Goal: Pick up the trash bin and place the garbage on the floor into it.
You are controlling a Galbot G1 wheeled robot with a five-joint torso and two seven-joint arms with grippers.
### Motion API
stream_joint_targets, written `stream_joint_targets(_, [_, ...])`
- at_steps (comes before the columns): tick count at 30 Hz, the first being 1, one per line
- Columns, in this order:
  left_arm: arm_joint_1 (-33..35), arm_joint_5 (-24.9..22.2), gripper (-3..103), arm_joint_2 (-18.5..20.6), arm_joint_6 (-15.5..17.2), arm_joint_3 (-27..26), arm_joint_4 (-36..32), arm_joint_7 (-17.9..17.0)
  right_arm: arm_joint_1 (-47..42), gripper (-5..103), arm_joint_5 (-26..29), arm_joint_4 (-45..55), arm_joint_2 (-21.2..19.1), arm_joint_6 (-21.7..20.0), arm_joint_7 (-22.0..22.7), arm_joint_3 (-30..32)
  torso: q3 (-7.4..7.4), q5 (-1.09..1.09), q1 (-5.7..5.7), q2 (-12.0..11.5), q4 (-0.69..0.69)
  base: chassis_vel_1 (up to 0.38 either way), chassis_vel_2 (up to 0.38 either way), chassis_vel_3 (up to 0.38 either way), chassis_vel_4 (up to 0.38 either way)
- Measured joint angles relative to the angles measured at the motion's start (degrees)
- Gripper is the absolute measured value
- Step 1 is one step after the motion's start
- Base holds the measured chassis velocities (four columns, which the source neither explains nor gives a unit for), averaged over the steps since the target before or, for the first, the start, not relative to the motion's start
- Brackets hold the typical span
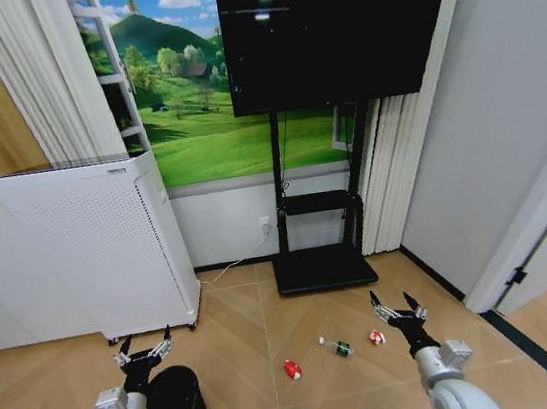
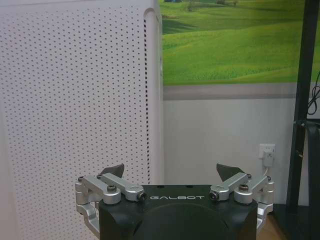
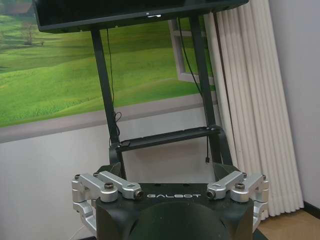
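The small black cylindrical trash bin with a speckled mesh-like wall (image 1: 174, 407) stands on the wooden herringbone floor (image 1: 238, 320) at the near left, in front of the tall white perforated cabinet (image 1: 98, 250). The left gripper (image 1: 144, 353) hovers just above and slightly beyond the bin's rim with its fingers spread apart, holding nothing; it seems poised there because the bin must be lifted first. From the left wrist view the same gripper (image 2: 171, 172) faces the cabinet and the wall with the green meadow mural (image 2: 235, 40).

The garbage lies in a loose row on the floor to the right of the bin: a tiny red piece (image 1: 292, 368), a clear bottle-like piece with a green label (image 1: 338, 347), and a red-and-white piece (image 1: 376, 336). The right gripper (image 1: 398, 308) hangs just right of that last piece, fingers also apart and empty, probably waiting near the litter. Its wrist view (image 3: 169, 172) looks toward the black television stand (image 3: 165, 140) and pale curtain (image 3: 255, 100).
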Motion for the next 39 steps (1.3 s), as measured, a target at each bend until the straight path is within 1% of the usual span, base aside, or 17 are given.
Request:
stream_joint_targets(1, [0.0,0.06,100,-0.01,0.0,0.01,0.07,-0.04,0.0,100,0.03,-0.03,0.0,0.44,-0.02,-0.01,0.0,-0.05,0.0,0.0,-0.03,-0.264,0.302,0.327,-0.276])
stream_joint_targets(3, [0.04,0.04,100,-0.01,0.06,0.09,0.06,-0.19,0.03,100,-0.02,-0.05,-0.01,0.74,-0.1,0.01,0.0,-0.07,0.01,0.0,-0.03,-0.264,0.269,0.282,-0.276])
stream_joint_targets(4, [0.12,-0.05,100,0.0,0.28,0.16,0.02,-0.51,0.02,100,-0.02,-0.13,-0.02,1.0,-0.13,0.01,0.01,-0.02,0.03,0.0,-0.03,-0.188,0.236,0.083,-0.168])
stream_joint_targets(7, [0.14,-0.15,100,0.0,0.59,0.23,-0.11,-0.89,0.03,100,-0.04,-0.17,-0.03,1.23,-0.14,0.01,0.01,-0.05,0.03,0.0,-0.04,-0.141,0.191,0.043,-0.078])
stream_joint_targets(8, [0.18,-0.26,100,-0.01,0.88,0.28,-0.17,-1.21,0.03,100,-0.1,-0.2,-0.03,1.32,-0.14,0.01,0.01,-0.05,0.03,0.0,-0.02,-0.023,0.067,0.023,-0.019])
stream_joint_targets(10, [0.29,-0.42,100,0.0,1.26,0.3,-0.34,-1.51,0.01,100,-0.16,-0.21,-0.01,1.33,-0.16,0.01,-0.01,-0.03,0.0,0.0,0.0,0.0,0.0,0.0,0.0])
stream_joint_targets(12, [0.51,-1.34,100,0.04,1.87,0.31,-0.75,-1.66,-0.11,100,-0.23,-0.2,0.01,1.33,-0.16,0.02,-0.03,-0.05,-0.05,0.02,-0.02,0.054,-0.075,-0.034,0.051])
stream_joint_targets(15, [0.57,-2.22,100,-0.1,2.41,0.28,-1.08,-1.97,-0.19,100,-0.36,-0.2,0.02,1.34,-0.16,0.09,-0.04,-0.04,-0.06,0.03,-0.04,0.084,-0.087,-0.053,0.064])
stream_joint_targets(17, [0.44,-2.57,100,-0.18,2.43,0.28,-1.07,-2.56,-0.22,100,-0.4,-0.21,0.02,1.35,-0.16,0.11,-0.03,-0.06,-0.06,0.03,-0.03,0.037,-0.071,-0.053,0.04])
stream_joint_targets(19, [0.12,-2.62,100,-0.2,2.36,0.26,-0.69,-3.43,-0.28,100,-0.4,-0.18,0.02,1.34,-0.17,0.12,-0.02,-0.03,-0.05,0.02,-0.03,0.014,-0.009,-0.026,0.002])
stream_joint_targets(27, [0.08,-2.51,100,-0.09,2.14,0.23,-0.42,-3.86,-0.35,100,-0.39,-0.07,0.12,1.35,-0.21,0.1,-0.08,-0.05,-0.06,-0.1,-0.03,0.0,0.0,0.0,0.0])
stream_joint_targets(38, [-0.02,-2.34,100,-0.06,1.66,0.28,-0.28,-3.76,-0.53,100,-0.45,0.07,0.22,1.35,-0.19,0.17,-1.49,-0.04,-1.05,-2.46,-0.03,0.0,0.0,0.0,0.0])
stream_joint_targets(39, [-0.01,-2.29,100,-0.08,1.55,0.28,-0.28,-3.71,-0.56,100,-0.46,0.12,0.24,1.36,-0.19,0.2,-1.82,-0.05,-1.3,-3.03,-0.03,0.0,0.0,0.0,0.0])
